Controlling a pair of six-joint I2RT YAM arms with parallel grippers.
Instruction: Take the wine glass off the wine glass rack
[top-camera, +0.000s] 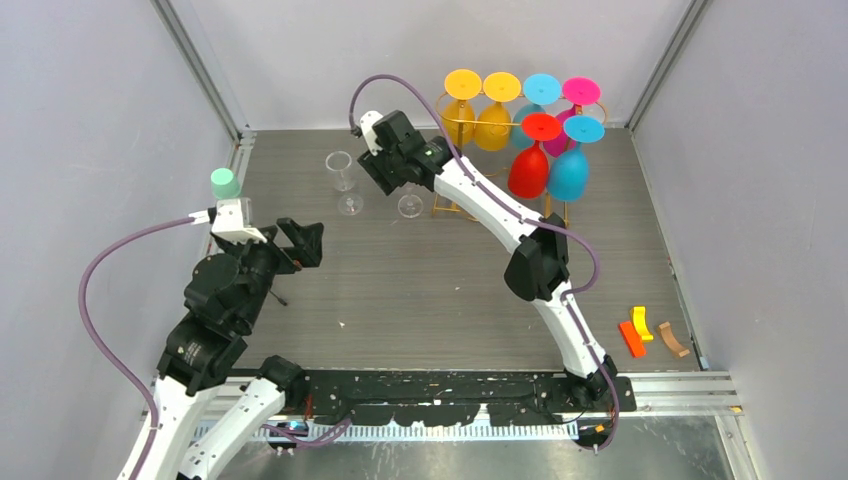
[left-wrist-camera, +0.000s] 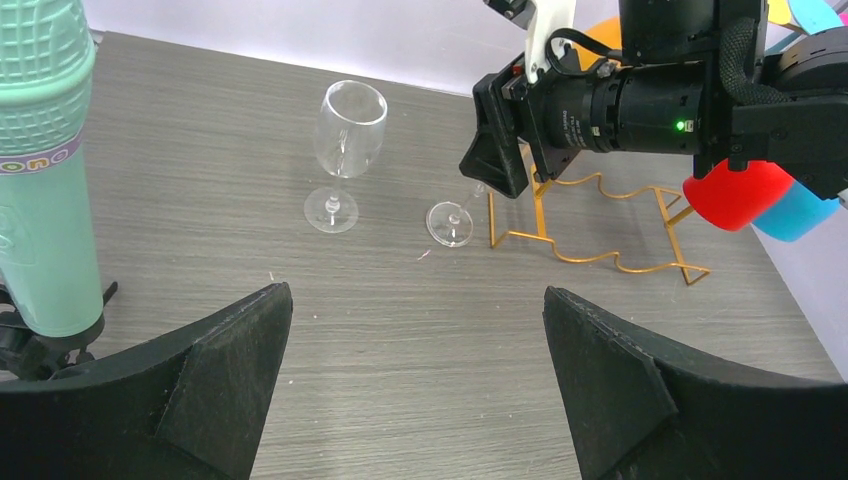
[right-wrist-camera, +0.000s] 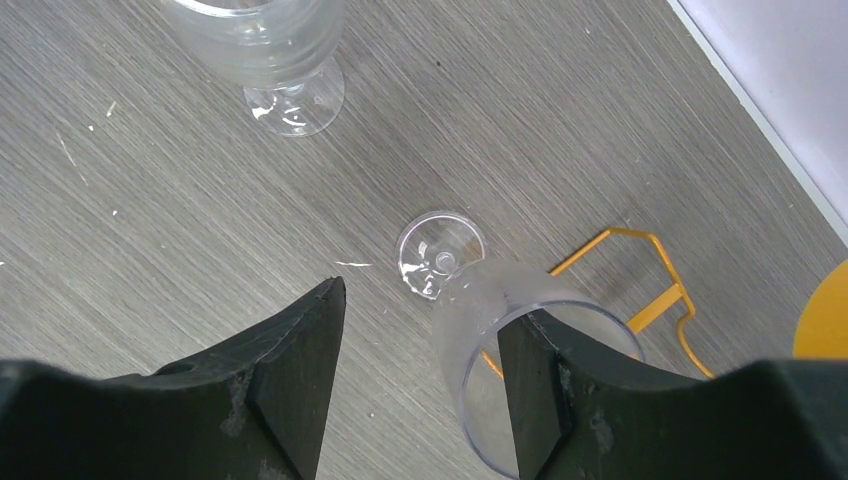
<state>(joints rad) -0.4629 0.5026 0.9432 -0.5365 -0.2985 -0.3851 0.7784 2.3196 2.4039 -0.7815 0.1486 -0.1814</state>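
The gold wire wine glass rack (top-camera: 446, 206) stands at the far right, with several coloured glasses (top-camera: 529, 170) hanging upside down from it. Its wavy base shows in the left wrist view (left-wrist-camera: 600, 225) and right wrist view (right-wrist-camera: 640, 300). A clear wine glass (right-wrist-camera: 480, 310) stands upright on the table just left of the rack, its foot visible (top-camera: 410, 207) (left-wrist-camera: 450, 222). My right gripper (top-camera: 385, 172) (right-wrist-camera: 420, 310) is open above it, with its right finger inside the bowl and the left finger outside, apart from the glass. My left gripper (top-camera: 303, 240) (left-wrist-camera: 415, 300) is open and empty.
A second clear wine glass (top-camera: 341, 172) (left-wrist-camera: 349, 130) (right-wrist-camera: 270, 40) stands upright left of the first. A mint-green cylinder (top-camera: 225, 183) (left-wrist-camera: 40, 170) stands at the far left. Small coloured blocks (top-camera: 640, 330) lie at the near right. Grey walls enclose the table.
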